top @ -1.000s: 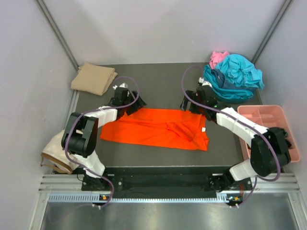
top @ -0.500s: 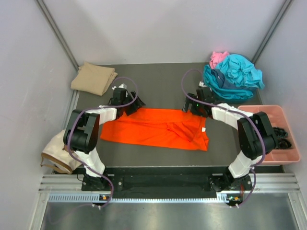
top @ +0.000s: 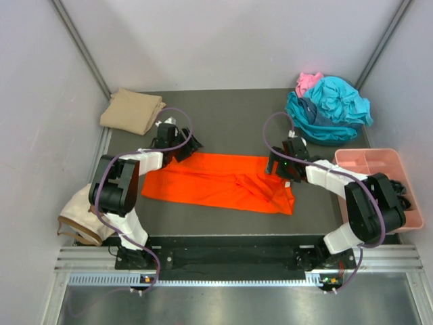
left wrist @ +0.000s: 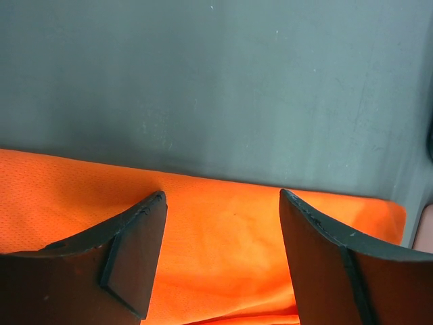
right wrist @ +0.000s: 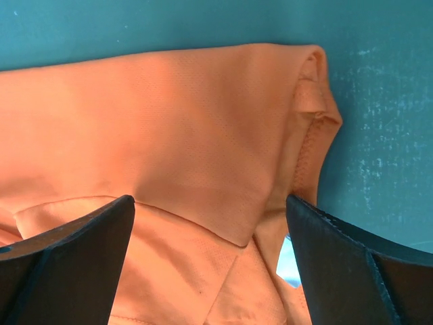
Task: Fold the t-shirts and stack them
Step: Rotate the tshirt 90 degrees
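1. The orange t-shirt (top: 220, 181) lies spread flat across the middle of the dark worktop (top: 230, 122), closer to the near edge than the far one. Its long side runs left to right, and the cloth is rumpled and folded over toward its right end.
2. The left gripper (top: 184, 147) sits low at the shirt's far left corner. In the left wrist view its jaws stand well apart, with the dark fingers (left wrist: 128, 250) over the orange cloth's far hem and bare worktop beyond. Nothing is pinched between them.
3. The right gripper (top: 281, 166) is over the shirt's far right corner. In the right wrist view its jaws are spread wide, with the fingers (right wrist: 67, 261) on either side of a folded-over layer and a sleeve hem. No cloth is gripped.
4. Whether either gripper's fingertips touch the fabric cannot be told.
5. The tan t-shirt (top: 132, 110) sits folded at the far left corner.
6. The teal t-shirts (top: 328, 108) are heaped in a crumpled pile at the far right corner, with the pink t-shirt (top: 308, 81) on the pile's far side.
7. The pink tray (top: 365, 153) lies along the right edge, just nearer than that pile, and the cream cap-like thing (top: 76, 217) hangs off the left edge
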